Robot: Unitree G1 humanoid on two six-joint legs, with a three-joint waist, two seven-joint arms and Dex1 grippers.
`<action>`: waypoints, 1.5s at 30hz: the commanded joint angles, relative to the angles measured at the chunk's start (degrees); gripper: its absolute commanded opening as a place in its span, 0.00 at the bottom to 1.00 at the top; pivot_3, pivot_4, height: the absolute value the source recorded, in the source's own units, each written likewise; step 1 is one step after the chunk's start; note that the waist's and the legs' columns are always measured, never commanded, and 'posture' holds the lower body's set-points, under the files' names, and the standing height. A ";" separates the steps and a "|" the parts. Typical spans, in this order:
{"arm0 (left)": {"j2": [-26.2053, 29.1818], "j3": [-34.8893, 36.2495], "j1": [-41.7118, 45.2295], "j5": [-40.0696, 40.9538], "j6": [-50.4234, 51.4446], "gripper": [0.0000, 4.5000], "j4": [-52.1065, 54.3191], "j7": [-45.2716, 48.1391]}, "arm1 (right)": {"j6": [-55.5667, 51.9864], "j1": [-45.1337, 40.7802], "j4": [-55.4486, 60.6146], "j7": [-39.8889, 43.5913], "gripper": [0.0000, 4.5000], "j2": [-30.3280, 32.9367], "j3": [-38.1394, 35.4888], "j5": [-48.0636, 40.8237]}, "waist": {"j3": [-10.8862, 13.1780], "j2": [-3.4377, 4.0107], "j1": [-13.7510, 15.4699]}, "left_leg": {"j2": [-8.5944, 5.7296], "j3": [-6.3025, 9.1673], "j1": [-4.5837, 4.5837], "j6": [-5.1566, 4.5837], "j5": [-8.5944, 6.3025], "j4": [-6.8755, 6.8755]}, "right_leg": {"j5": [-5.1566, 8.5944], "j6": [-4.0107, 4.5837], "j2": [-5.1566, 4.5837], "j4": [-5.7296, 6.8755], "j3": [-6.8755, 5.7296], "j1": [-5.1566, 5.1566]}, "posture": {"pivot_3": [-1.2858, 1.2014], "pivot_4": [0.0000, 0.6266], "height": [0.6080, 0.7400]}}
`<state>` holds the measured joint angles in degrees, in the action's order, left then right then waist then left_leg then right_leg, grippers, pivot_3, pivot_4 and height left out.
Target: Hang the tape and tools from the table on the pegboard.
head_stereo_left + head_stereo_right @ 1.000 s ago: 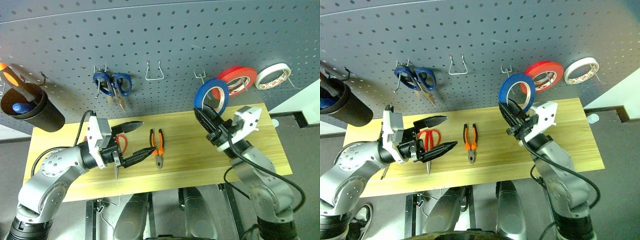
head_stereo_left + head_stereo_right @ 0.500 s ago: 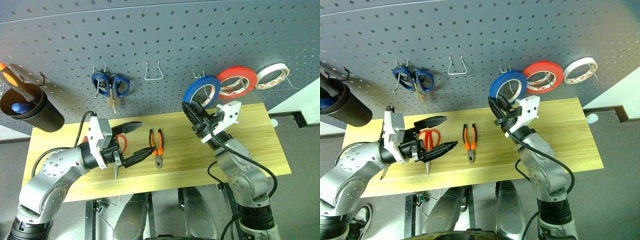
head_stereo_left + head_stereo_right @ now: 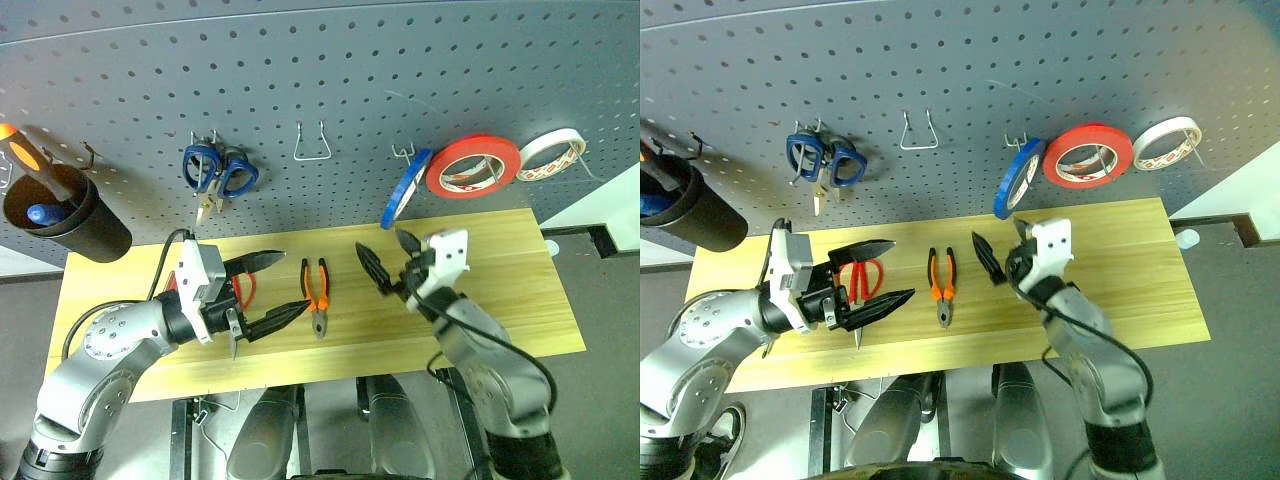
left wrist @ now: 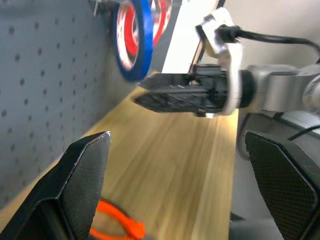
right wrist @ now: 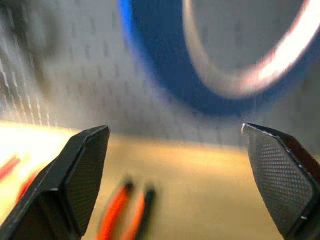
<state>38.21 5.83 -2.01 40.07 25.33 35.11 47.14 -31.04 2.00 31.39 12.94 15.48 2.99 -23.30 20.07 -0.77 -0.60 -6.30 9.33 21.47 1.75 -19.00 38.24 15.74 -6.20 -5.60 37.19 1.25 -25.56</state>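
Note:
The blue tape [image 3: 404, 188] hangs edge-on from a wire hook on the dark grey pegboard [image 3: 350, 80]. My right gripper [image 3: 390, 258] is open and empty, just below the tape and above the table [image 3: 500, 260]. Its wrist view looks up at the tape [image 5: 200, 65]. The orange-and-black pliers [image 3: 316, 295] lie mid-table between both grippers. My left gripper [image 3: 290, 283] is open, hovering level over the red-handled scissors [image 3: 243, 290]. A slim screwdriver shaft [image 3: 231, 342] pokes out beneath it. The left wrist view looks across at the tape [image 4: 135, 40].
A red-orange roll [image 3: 472, 165] and a white roll [image 3: 548, 153] hang right of the blue tape. Blue-handled scissors [image 3: 218, 175] hang at left, next to an empty wire hook [image 3: 311, 145]. A black cup [image 3: 65, 215] holding an orange-and-black screwdriver is at far left.
My right gripper opened and let go of the blue tape, which now hangs on its hook. The right hand sank toward the table. The left gripper stayed put.

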 commanded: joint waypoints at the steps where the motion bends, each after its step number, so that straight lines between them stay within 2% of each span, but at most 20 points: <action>1: 0.69 0.95 -2.70 -1.49 -2.23 0.99 2.01 1.13 | -5.59 5.32 7.56 -2.24 0.99 1.17 0.60 -0.19 | 0.00 0.00 -0.16 | 0.00 0.00 -0.01 0.00 0.00 0.00 | 0.00 0.00 0.00 0.00 0.01 0.00 | 0.54 0.52 0.90; 7: 2.38 2.67 -7.12 -2.01 -1.99 0.99 2.88 2.02 | -11.40 9.66 12.18 -5.70 0.99 0.87 6.35 2.37 | -0.02 -0.02 -0.11 | 0.08 -0.01 -0.09 0.15 0.09 0.02 | -0.05 0.09 0.05 0.16 0.03 0.00 | 0.53 0.53 0.90; 10: 4.86 5.70 -9.29 -1.88 -1.74 0.99 1.78 3.89 | -14.85 7.36 11.67 -8.70 0.99 -1.49 9.70 4.00 | -0.04 -0.05 -0.16 | 0.10 -0.01 -0.09 0.16 0.09 0.02 | -0.06 0.10 0.06 0.16 0.04 0.00 | 0.53 0.55 0.90; 16: 6.33 9.42 -12.64 -3.14 -2.01 0.99 1.23 3.92 | -18.10 0.90 8.39 -10.97 0.99 -4.74 15.33 7.13 | -0.03 -0.05 -0.07 | 0.08 0.00 -0.06 0.14 0.08 0.00 | -0.06 0.11 0.05 0.07 0.02 -0.01 | 0.54 0.59 0.90; 24: 4.80 12.08 -20.24 -4.61 -2.00 0.99 4.15 1.20 | -17.00 -6.13 -0.73 -12.79 0.99 -8.64 18.73 12.44 | 0.00 -0.03 -0.05 | 0.09 0.01 -0.04 0.11 0.06 -0.06 | -0.06 0.12 0.05 0.03 0.01 -0.04 | 0.55 0.63 0.90; 34: 2.79 11.03 -23.68 -6.13 -1.93 0.99 5.97 -0.54 | -16.89 -7.17 -4.12 -12.85 0.99 -11.52 20.94 16.08 | 0.07 0.04 -0.10 | 0.10 0.03 -0.03 0.10 0.06 -0.08 | -0.05 0.12 0.05 0.00 0.02 -0.05 | 0.55 0.66 0.90; 45: 2.92 13.08 -25.91 -5.85 -1.87 0.99 6.40 -0.46 | -12.37 -12.73 -16.92 -17.76 0.99 -21.10 25.68 23.05 | 0.35 0.20 -0.12 | 0.10 0.00 0.00 0.09 0.05 -0.13 | -0.05 0.13 0.05 -0.01 0.04 -0.12 | 0.55 0.69 0.90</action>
<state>41.37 17.98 -26.86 34.27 24.25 39.62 46.56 -45.10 -11.27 15.08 -3.88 -2.25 27.32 -1.19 20.42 -0.57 -0.72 -6.20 9.34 21.48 1.83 -18.95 38.11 15.69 -6.07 -5.56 37.17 1.28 -25.68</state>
